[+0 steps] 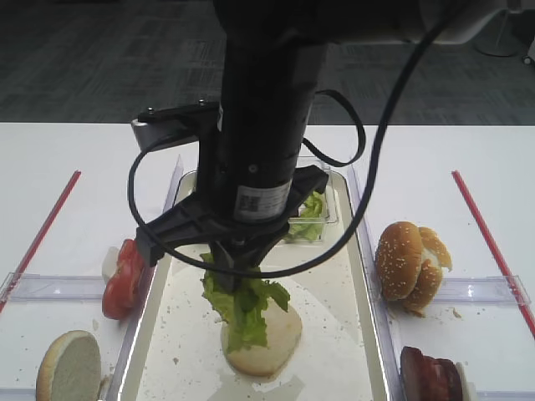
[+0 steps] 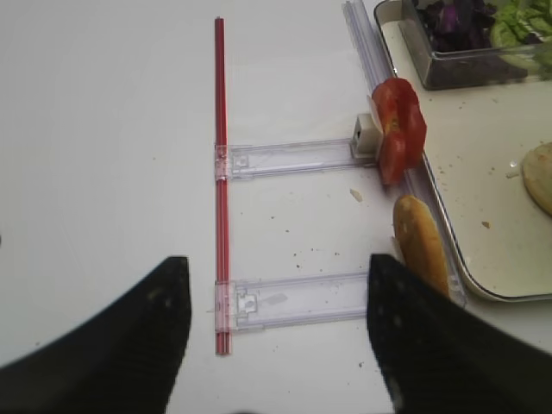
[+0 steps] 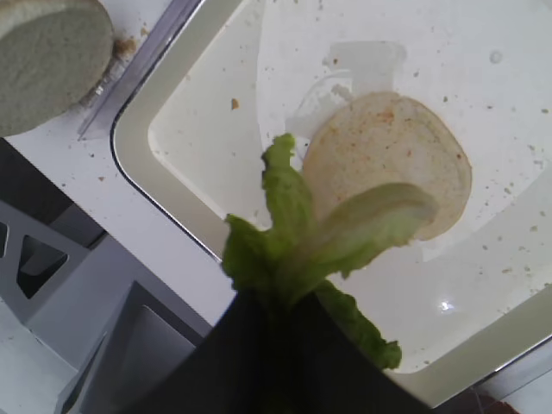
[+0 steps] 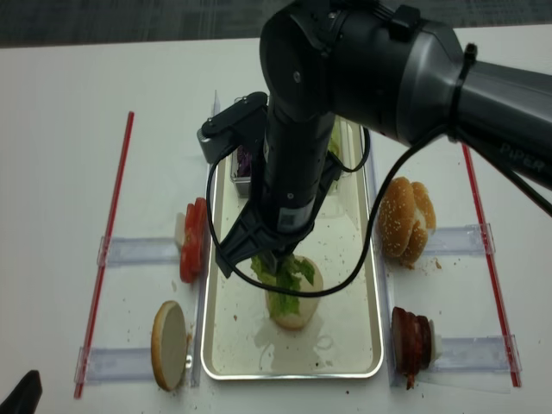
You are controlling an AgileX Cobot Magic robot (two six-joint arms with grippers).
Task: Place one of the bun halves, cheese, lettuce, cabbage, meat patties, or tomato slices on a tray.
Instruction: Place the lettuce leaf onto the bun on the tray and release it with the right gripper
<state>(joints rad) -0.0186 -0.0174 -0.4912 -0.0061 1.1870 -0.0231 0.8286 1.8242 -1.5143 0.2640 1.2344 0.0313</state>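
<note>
Right claw [image 1: 236, 266] clamped on lettuce leaf [image 1: 244, 307], leaf hanging over pale bun half [image 1: 266, 341] lying flat on tray [image 1: 361, 334]. Left claw [image 2: 274, 323] partly open, nothing between, above worktop [image 2: 103, 155] left of tray. Tomato slices [image 1: 123, 280] just beside tray's left rim; sesame buns [image 1: 410, 264] and meat patties [image 1: 430, 374] to right.

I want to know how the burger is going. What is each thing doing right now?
right gripper: shut on the lettuce
lettuce: held, hanging over the bun half
bun half: flat on the tray
tray: crumb-speckled
left gripper: open, empty
tomato slices: on edge, left of the tray
</note>
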